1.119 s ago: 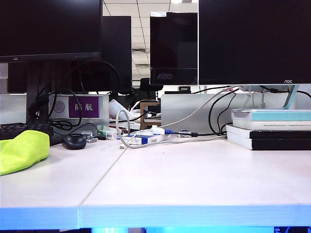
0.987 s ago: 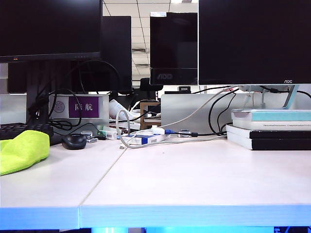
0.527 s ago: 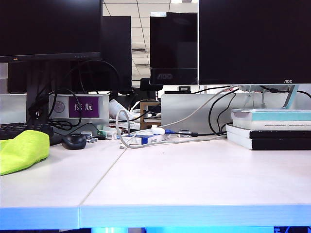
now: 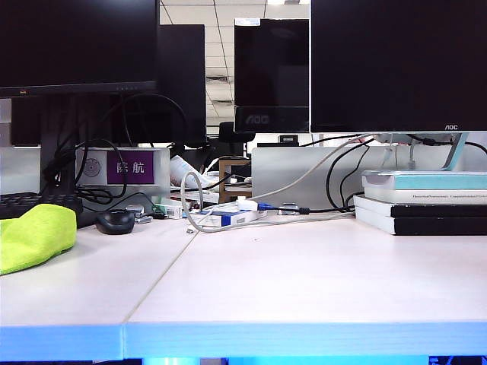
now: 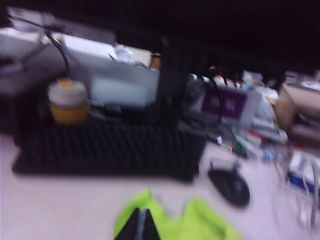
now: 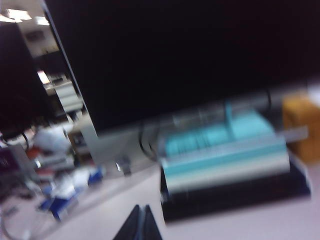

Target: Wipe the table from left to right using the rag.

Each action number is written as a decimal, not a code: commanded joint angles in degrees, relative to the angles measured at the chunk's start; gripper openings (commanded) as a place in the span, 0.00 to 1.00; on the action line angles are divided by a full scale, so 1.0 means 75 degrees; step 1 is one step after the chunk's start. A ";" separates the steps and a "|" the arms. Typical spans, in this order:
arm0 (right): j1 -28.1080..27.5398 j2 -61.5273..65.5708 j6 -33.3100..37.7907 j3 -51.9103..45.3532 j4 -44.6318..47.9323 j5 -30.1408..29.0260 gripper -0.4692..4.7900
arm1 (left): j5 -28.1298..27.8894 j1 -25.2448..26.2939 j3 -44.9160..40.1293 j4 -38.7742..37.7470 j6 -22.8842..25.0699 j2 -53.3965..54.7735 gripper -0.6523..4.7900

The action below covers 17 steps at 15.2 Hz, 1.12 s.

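Note:
The rag (image 4: 34, 236), a lumpy lime-green cloth, lies at the far left of the white table (image 4: 304, 281). Neither gripper shows in the exterior view. The left wrist view is blurred. In it my left gripper (image 5: 142, 211) is shut with nothing between its fingers, and its tips show in front of the rag (image 5: 200, 225). I cannot tell how high they are or whether they touch it. The right wrist view is blurred too. It shows my right gripper (image 6: 142, 207) shut and empty over the bare table (image 6: 100, 215), near a stack of books (image 6: 230, 170).
A black mouse (image 4: 116, 220) and a black keyboard (image 4: 38, 204) sit just behind the rag. Cables and small boxes (image 4: 228, 214) clutter the middle back. Monitors (image 4: 396, 65) line the rear and stacked books (image 4: 422, 201) stand at back right. A jar (image 5: 67, 102) stands behind the keyboard.

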 commanded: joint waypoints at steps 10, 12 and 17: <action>0.0828 0.6528 -0.0906 0.7702 -0.1830 -0.4494 0.08 | 0.2142 -0.0017 0.5898 -0.3051 0.0358 0.6359 0.11; 0.2052 0.6767 -0.1250 0.7697 -0.2186 -0.3815 0.08 | 0.2247 -0.0038 0.5904 -0.3191 0.0350 0.6808 0.11; 0.5744 0.7662 -0.2661 0.7691 -0.3867 -0.1174 0.08 | 0.2244 -0.0332 0.5904 -0.3448 0.0545 0.7711 0.11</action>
